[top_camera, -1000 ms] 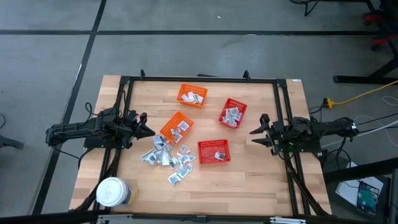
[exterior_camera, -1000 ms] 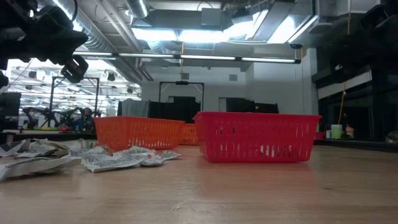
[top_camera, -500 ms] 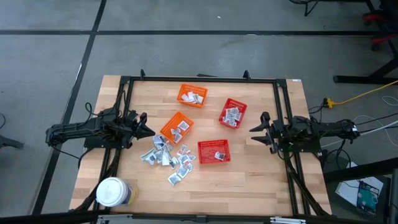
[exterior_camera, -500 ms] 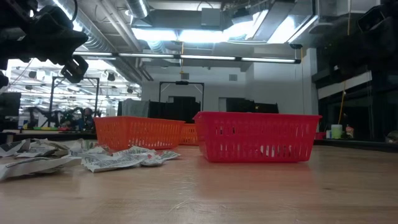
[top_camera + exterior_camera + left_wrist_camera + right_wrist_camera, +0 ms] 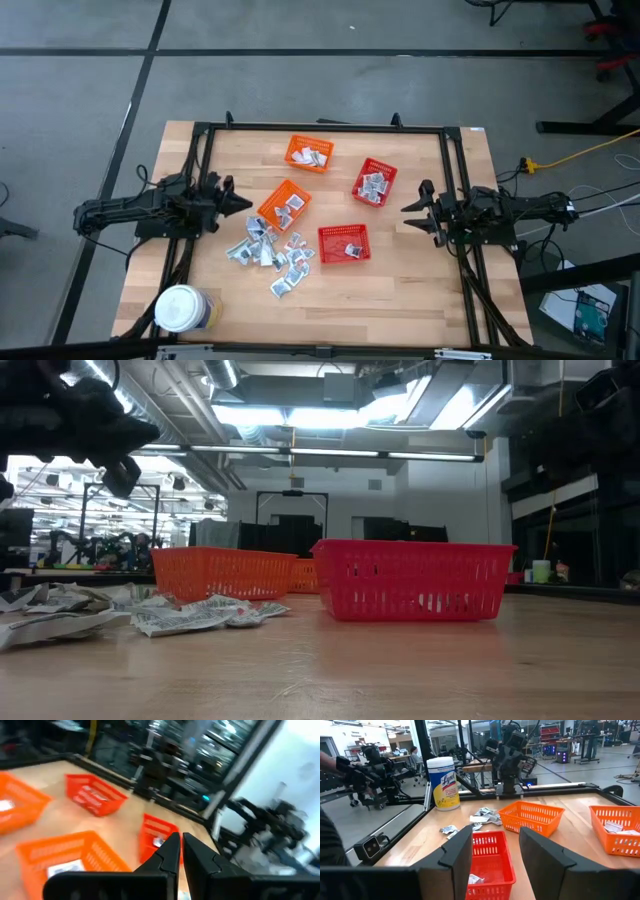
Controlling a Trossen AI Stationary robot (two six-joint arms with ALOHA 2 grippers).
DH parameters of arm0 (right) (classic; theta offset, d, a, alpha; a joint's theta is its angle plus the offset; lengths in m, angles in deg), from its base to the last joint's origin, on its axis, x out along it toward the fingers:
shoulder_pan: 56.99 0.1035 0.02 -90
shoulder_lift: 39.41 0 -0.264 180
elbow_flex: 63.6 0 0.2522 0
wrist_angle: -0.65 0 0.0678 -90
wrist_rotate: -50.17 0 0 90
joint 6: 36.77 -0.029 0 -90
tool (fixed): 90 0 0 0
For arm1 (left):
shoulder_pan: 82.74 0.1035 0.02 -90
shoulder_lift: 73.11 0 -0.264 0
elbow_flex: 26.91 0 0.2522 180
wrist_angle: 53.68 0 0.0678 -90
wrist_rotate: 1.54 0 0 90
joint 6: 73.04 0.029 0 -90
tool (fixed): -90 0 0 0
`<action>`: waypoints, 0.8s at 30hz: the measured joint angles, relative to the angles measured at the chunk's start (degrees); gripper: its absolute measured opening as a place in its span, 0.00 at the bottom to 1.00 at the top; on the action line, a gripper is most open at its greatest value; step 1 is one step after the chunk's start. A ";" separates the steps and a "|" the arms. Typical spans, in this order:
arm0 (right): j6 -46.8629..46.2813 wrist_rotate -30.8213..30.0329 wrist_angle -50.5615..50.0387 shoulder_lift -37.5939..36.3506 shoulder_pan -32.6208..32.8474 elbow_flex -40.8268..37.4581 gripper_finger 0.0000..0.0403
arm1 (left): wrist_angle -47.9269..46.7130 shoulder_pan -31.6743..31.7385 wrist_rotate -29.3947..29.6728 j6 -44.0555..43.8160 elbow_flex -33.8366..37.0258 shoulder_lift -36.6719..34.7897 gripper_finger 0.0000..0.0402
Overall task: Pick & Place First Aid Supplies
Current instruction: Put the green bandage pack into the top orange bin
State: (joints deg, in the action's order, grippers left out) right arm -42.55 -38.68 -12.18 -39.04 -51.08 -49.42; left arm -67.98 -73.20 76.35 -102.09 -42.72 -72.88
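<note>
L fingers (image 5: 243, 203) high above table

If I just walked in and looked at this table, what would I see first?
Probably the four bright mesh baskets, two orange and two red, in the middle of the wooden table, each with a few packets inside. Next, the messy pile of small silvery-white sachets beside them toward the front, and the big white-lidded round jar at the front left corner.
</note>
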 joint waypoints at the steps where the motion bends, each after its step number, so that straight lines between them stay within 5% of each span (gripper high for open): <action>1: 0.00 0.00 0.00 0.00 0.00 0.00 0.40 | 0.31 0.00 1.15 -2.91 0.00 0.02 0.04; 6: 0.00 0.00 0.00 0.00 -0.01 0.00 0.40 | 2.17 0.02 1.77 -20.51 0.00 0.02 0.04; 11: 0.00 0.00 0.00 0.00 0.00 0.00 0.40 | 3.39 0.00 3.94 -27.63 0.00 0.02 0.04; 24: 0.02 0.00 0.00 0.00 -0.02 0.00 0.40 | 3.55 -0.09 -2.57 -23.77 0.02 0.02 0.04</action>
State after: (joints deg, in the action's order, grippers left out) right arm -42.53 -38.68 -12.18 -39.04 -51.09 -49.42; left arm -64.43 -73.29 73.78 -125.86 -42.70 -72.86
